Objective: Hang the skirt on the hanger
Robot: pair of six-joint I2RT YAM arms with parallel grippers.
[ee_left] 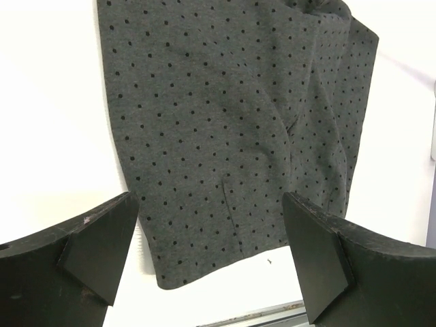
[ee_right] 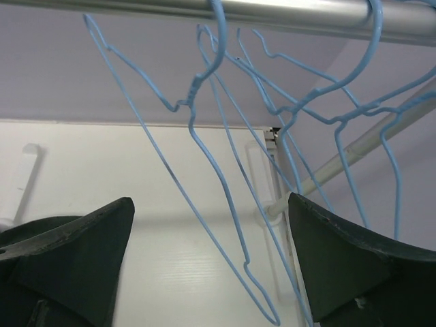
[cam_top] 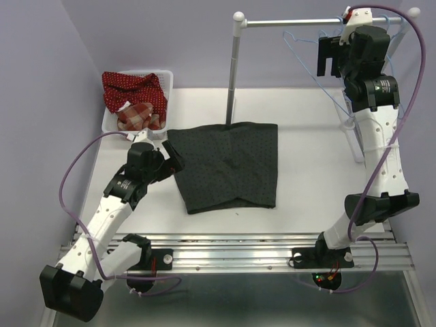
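The dark grey dotted skirt (cam_top: pixel 228 167) lies flat on the white table and fills the upper part of the left wrist view (ee_left: pixel 231 122). My left gripper (cam_top: pixel 172 160) is open and empty, raised above the table at the skirt's left edge, with the skirt beyond and below its fingers (ee_left: pixel 208 228). Several light-blue wire hangers (cam_top: pixel 300 42) hang by their hooks on the rack's rail. My right gripper (cam_top: pixel 330 56) is raised to the rail, open and empty. In the right wrist view the nearest hanger (ee_right: pixel 223 191) hangs between and beyond its fingers (ee_right: pixel 211 231), untouched.
The metal rail (cam_top: pixel 293 22) rests on an upright post (cam_top: pixel 235 75) behind the skirt and a leg at the right. A white basket (cam_top: pixel 168 85) at the back left holds a red dotted garment (cam_top: pixel 133 87) and a plaid cloth (cam_top: pixel 139 116).
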